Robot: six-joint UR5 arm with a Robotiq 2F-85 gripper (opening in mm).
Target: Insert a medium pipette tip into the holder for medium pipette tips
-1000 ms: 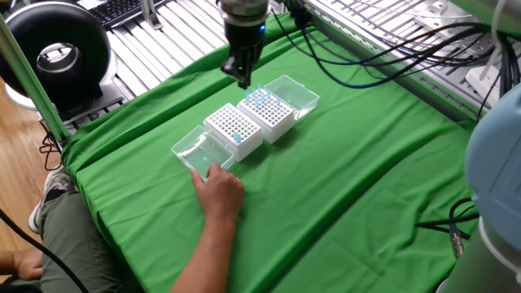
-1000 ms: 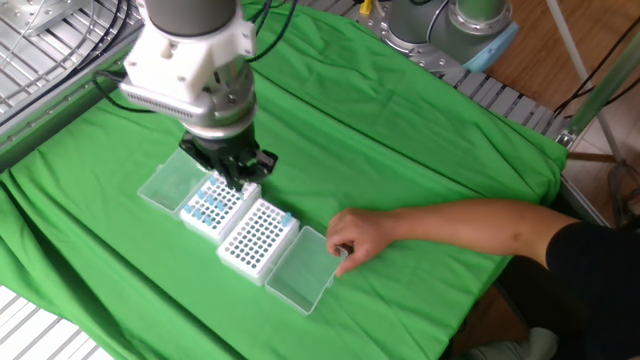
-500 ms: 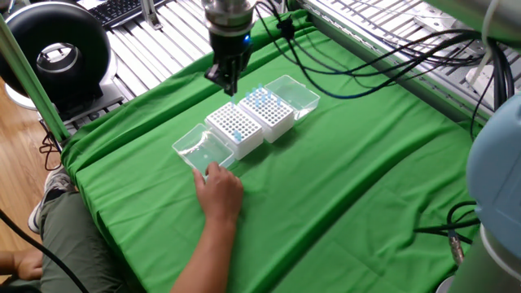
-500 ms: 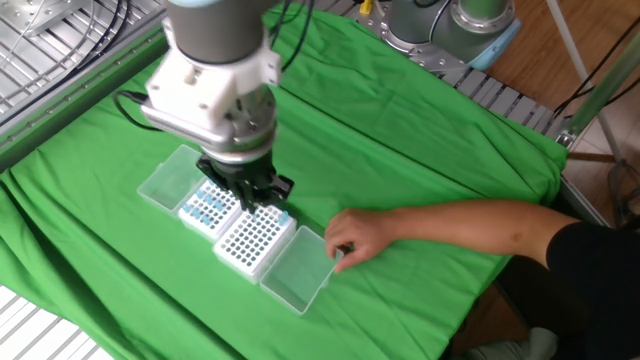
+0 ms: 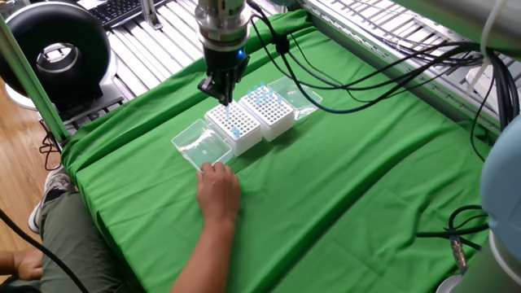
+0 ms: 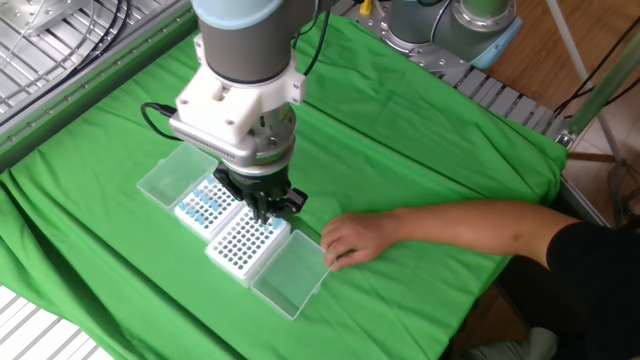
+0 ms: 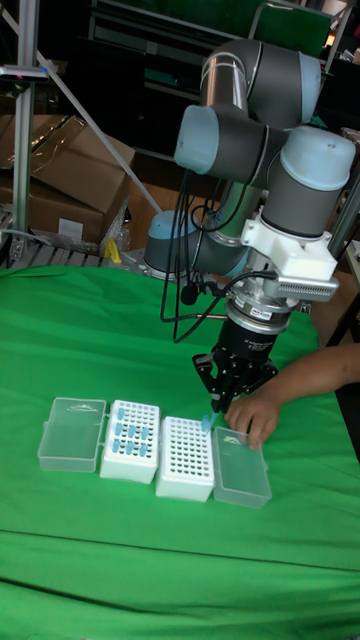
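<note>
Blue pipette tip [image 7: 207,423] sits pinched in my tool [image 7: 222,404], long axis near vertical, narrow end pointing down, just under the fingertips. Tool is closed on it. It hangs right above the near-empty white rack [image 7: 185,458], at the edge nearest the person's hand [image 7: 250,413]; I can't tell if it's touching a hole. Second rack [image 7: 131,439] with more blue tips stands just beside it. Clear lids [image 7: 240,468] lie open at both outer ends. Hand rests on the nearer lid. Green cloth [image 5: 342,179] covers the worktop.
</note>
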